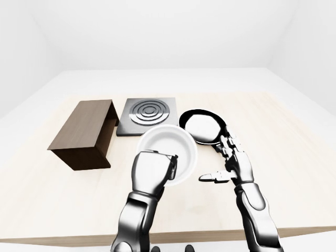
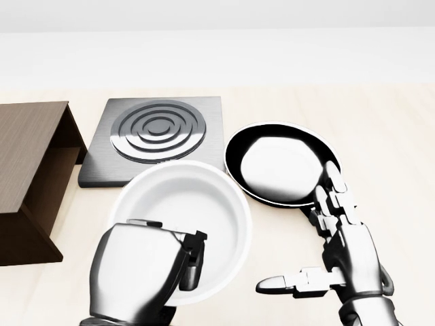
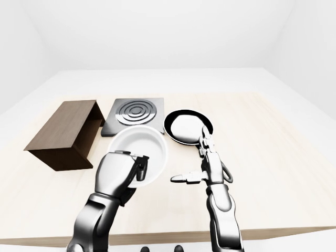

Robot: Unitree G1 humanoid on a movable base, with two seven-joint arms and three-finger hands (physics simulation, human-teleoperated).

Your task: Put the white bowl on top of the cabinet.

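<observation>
My left hand (image 2: 183,261) is shut on the near rim of the white bowl (image 2: 183,207) and holds it above the wooden table, just below the stove plate in the head view. The bowl also shows in the left-eye view (image 1: 170,147). The brown wooden cabinet (image 1: 84,131) lies at the left of the table, its open side facing right. My right hand (image 2: 319,261) is open and empty, fingers spread, to the right of the bowl and below the black pan (image 2: 279,163).
A grey stove plate with rings (image 2: 156,136) lies right of the cabinet. The black frying pan (image 1: 202,125) sits right of it. The light wooden table (image 1: 294,168) runs to an edge at the bottom of the left-eye view. White walls surround.
</observation>
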